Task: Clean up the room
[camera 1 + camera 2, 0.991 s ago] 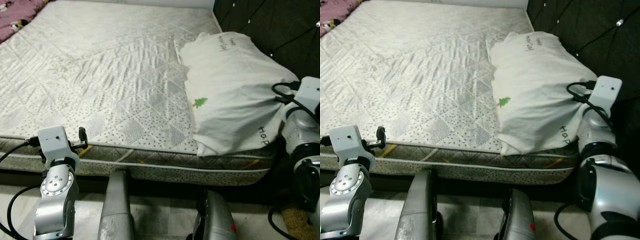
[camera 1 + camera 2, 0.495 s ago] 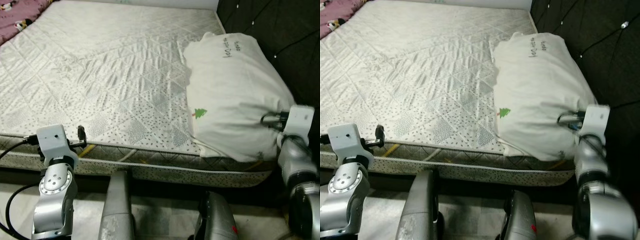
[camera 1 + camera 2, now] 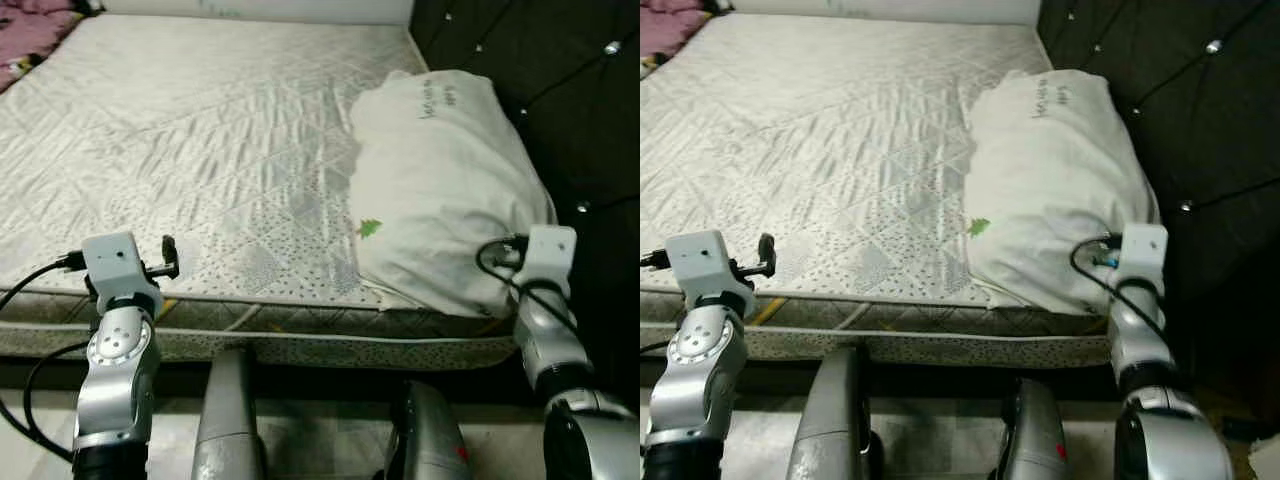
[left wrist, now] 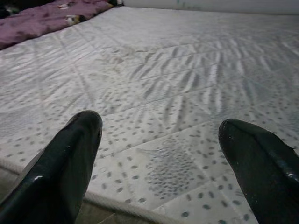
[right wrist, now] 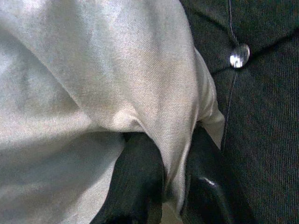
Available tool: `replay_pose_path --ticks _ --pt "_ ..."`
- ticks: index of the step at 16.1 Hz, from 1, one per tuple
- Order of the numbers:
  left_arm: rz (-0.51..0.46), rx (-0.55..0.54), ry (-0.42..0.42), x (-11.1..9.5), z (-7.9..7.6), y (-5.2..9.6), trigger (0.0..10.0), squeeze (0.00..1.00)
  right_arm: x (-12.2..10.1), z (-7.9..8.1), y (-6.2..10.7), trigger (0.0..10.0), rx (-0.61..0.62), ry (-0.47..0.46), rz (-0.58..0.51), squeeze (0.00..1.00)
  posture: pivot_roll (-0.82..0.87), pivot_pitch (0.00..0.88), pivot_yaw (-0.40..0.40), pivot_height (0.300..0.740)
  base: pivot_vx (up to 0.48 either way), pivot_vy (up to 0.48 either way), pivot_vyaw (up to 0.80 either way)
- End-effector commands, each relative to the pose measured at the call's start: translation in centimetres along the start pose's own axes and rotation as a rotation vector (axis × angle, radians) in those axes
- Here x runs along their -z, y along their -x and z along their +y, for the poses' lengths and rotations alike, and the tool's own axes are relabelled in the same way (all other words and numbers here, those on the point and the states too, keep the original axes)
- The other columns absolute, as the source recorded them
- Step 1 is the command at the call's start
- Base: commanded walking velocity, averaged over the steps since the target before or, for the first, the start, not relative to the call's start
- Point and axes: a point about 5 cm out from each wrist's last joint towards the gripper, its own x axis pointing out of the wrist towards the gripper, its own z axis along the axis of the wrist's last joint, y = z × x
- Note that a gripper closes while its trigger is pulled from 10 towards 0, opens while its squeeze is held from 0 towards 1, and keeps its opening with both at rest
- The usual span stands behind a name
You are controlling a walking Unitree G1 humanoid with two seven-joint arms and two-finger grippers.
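Note:
A white pillow [image 3: 440, 200] with a small green tree print lies on the right side of the mattress [image 3: 200, 130], against the dark tufted headboard [image 3: 560, 90]. My right gripper [image 5: 170, 186] is shut on a fold of the pillow's cloth at its near right corner; its black fingers [image 5: 138, 177] pinch the fabric from both sides. From the head camera, that wrist [image 3: 545, 250] sits right at the pillow's corner. My left gripper [image 4: 159, 154] is open and holds nothing, hovering over the mattress's near edge at the left.
A purple blanket [image 4: 42, 18] lies at the far left of the bed. The mattress's front edge [image 3: 300, 335] runs across just before me, with my legs [image 3: 230, 420] below it. The headboard, with its shiny buttons [image 5: 239, 55], closes off the right side.
The pillow, which overhung the bed's front edge, still lies over it beside the headboard. My right wrist has moved inward with the corner. The left arm has moved slightly.

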Motion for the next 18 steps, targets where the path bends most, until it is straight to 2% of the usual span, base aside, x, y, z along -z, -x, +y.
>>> replay_pose_path --ticks 1,2,3,5,8,9,10,11,12,13,14,15,17,18 --pt "-0.015 -0.013 -0.002 -0.3 0.3 -0.2 10.0 0.0 -0.8 0.7 -0.3 8.1 -0.012 0.011 -0.019 0.0 0.08 0.0 -0.029 0.537 0.0 0.0 0.0" --pt "-0.02 -0.024 0.004 -0.3 0.3 -0.4 10.0 0.0 -2.2 1.4 -0.8 10.0 -0.006 -0.032 -0.039 0.81 0.07 0.0 -0.03 0.537 0.0 0.0 0.0" --pt "-0.027 -0.039 0.014 -0.3 0.5 -0.5 10.0 0.0 -3.4 2.6 -1.0 10.0 -0.032 -0.081 -0.071 1.0 0.08 0.0 -0.034 0.537 0.0 0.0 0.0" --pt "-0.039 -0.046 0.022 -0.5 0.6 -0.6 10.0 0.0 -4.0 4.0 -0.8 10.0 -0.063 -0.116 -0.083 1.0 0.08 0.0 -0.048 0.537 0.0 0.0 0.0" --pt "-0.05 -0.054 0.025 -0.7 0.7 -0.5 10.0 0.0 -3.1 5.5 -0.1 10.0 -0.101 -0.143 -0.024 1.0 0.08 0.0 -0.052 0.537 0.0 0.0 0.0" --pt "-0.037 -0.064 0.022 -0.5 0.9 -0.4 10.0 0.0 -1.9 5.6 0.3 10.0 -0.094 -0.152 0.043 1.0 0.08 0.0 -0.049 0.537 0.0 0.0 0.0" --pt "-0.018 -0.074 0.017 0.0 1.0 0.0 10.0 0.0 0.3 5.0 1.1 10.0 -0.058 -0.152 0.158 1.0 0.06 0.0 -0.048 0.537 0.0 0.0 0.0" --pt "-0.018 -0.074 0.017 0.0 1.0 0.0 10.0 0.0 0.3 5.0 1.1 10.0 -0.058 -0.152 0.158 1.0 0.06 0.0 -0.048 0.537 0.0 0.0 0.0" --pt "-0.011 -0.076 0.012 0.1 0.9 0.1 10.0 0.0 0.8 3.6 1.3 10.0 -0.031 -0.132 0.172 1.0 0.05 0.0 -0.053 0.537 0.0 0.0 0.0" --pt "-0.012 -0.085 0.008 0.0 0.9 -0.1 10.0 0.0 -0.4 1.7 0.9 10.0 0.005 -0.08 0.094 1.0 0.05 0.0 -0.058 0.537 0.0 0.0 0.0" --pt "-0.013 -0.09 0.006 0.0 0.9 -0.1 10.0 0.0 -1.0 1.2 0.7 10.0 0.016 -0.064 0.063 1.0 0.05 0.0 -0.058 0.537 0.0 0.0 0.0" --pt "-0.014 -0.115 0.004 0.1 1.2 0.1 10.0 0.0 -3.8 0.7 -0.1 10.0 0.046 -0.026 -0.061 1.0 0.05 0.0 -0.058 0.537 0.0 0.0 0.0" --pt "-0.005 -0.135 0.001 0.3 1.5 0.4 10.0 0.0 -7.2 0.8 -0.7 10.0 0.065 -0.009 -0.2 1.0 0.06 0.0 -0.059 0.537 0.0 0.0 0.0" --pt "0.009 -0.154 -0.005 0.5 1.7 0.7 10.0 0.0 -10.7 2.3 -0.9 10.0 0.038 -0.007 -0.328 1.0 0.06 0.0 -0.056 0.537 0.0 0.0 0.0"
